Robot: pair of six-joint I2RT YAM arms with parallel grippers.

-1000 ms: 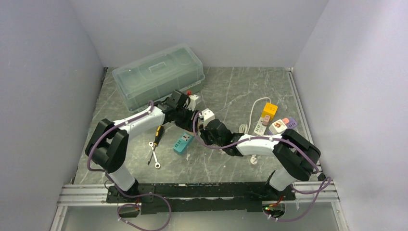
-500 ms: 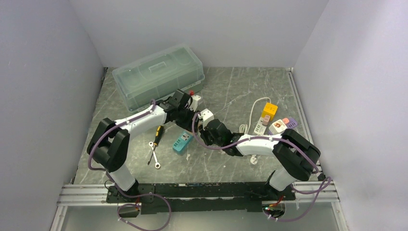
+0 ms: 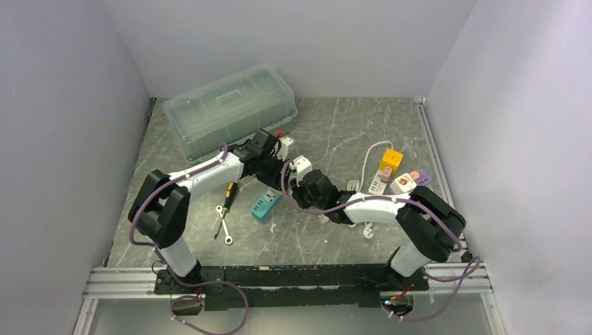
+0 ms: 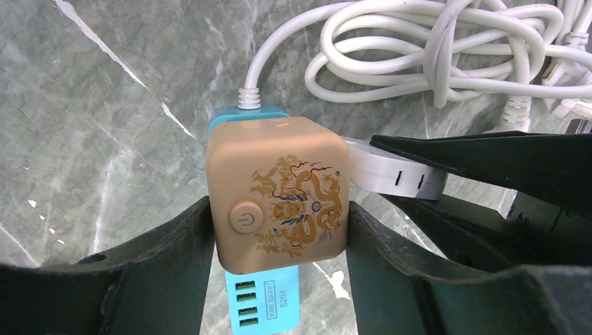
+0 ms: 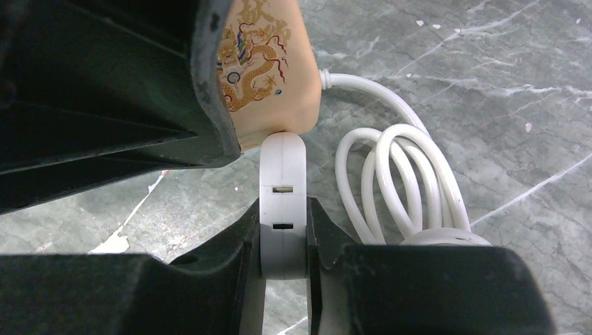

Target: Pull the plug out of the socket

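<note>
A tan cube socket (image 4: 279,195) with a gold dragon print and a power button is held off the table by my left gripper (image 4: 279,237), which is shut on its two sides. A flat white plug (image 5: 283,202) sits in the cube's side face, and my right gripper (image 5: 283,237) is shut on it. The plug's base touches the cube (image 5: 269,63). In the top view the cube (image 3: 301,165) hangs mid-table between the left gripper (image 3: 279,166) and the right gripper (image 3: 305,180).
A blue USB power strip (image 3: 265,206) lies under the cube, with coiled white cord (image 4: 419,49) beside it. A clear lidded box (image 3: 230,108) stands at the back left. A screwdriver (image 3: 229,192) and wrench (image 3: 222,227) lie left. A yellow cube (image 3: 391,160) and other adapters (image 3: 408,181) lie right.
Both grippers and the cube have shifted only slightly. Both grips are unchanged and the plug still sits against the cube.
</note>
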